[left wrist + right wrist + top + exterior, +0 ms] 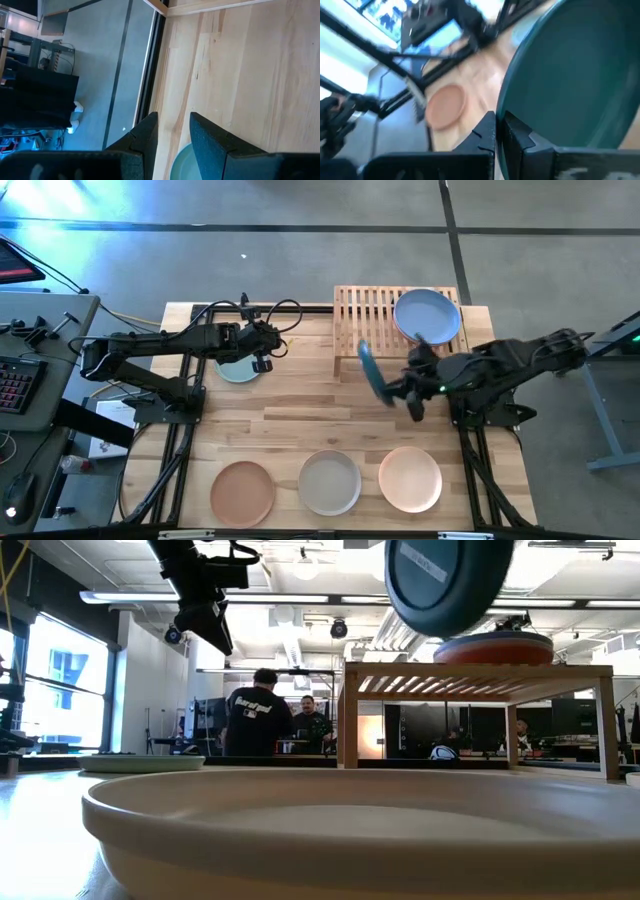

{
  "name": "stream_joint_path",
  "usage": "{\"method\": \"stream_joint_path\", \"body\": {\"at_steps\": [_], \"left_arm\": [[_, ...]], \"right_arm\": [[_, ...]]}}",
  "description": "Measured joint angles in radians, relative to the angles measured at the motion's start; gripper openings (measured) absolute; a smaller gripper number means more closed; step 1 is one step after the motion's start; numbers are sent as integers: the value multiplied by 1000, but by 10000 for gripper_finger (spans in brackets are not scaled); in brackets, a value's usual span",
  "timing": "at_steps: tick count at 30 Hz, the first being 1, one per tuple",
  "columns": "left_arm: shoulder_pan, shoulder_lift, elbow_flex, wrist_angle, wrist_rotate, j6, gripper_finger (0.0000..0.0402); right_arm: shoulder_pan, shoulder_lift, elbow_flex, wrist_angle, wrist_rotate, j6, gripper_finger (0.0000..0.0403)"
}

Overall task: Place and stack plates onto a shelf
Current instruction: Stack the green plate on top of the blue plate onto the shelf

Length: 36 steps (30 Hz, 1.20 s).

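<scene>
From above, the dark teal plate (371, 372) is held on edge, clamped in the right gripper (398, 392), just off the bamboo shelf (365, 315); a blue plate (428, 314) tops the shelf's right half. At table level, a red-orange plate (492, 648) is seen on the shelf. In the left wrist view, the left gripper (172, 130) is parted over the mint green plate (181, 162).
</scene>
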Motion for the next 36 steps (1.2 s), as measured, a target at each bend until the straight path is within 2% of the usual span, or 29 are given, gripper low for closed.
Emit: {"method": "stream_joint_path", "body": {"at_steps": [10, 17, 23, 30, 36], "left_arm": [[0, 0, 0, 41, 0, 0, 102], [0, 0, 0, 44, -2, -55, 102], [0, 0, 0, 43, -4, -140, 102], [0, 0, 0, 43, -4, -190, 102], [0, 0, 0, 43, -8, -191, 102]], "right_arm": [[-2, -126, 0, -4, 316, -310, 0], [-98, -165, 0, -105, 427, -516, 0], [-229, -169, 0, -268, 417, -628, 0], [-359, -158, 0, -389, 285, -730, 0], [-444, -95, 0, -459, 212, -864, 0]]}}
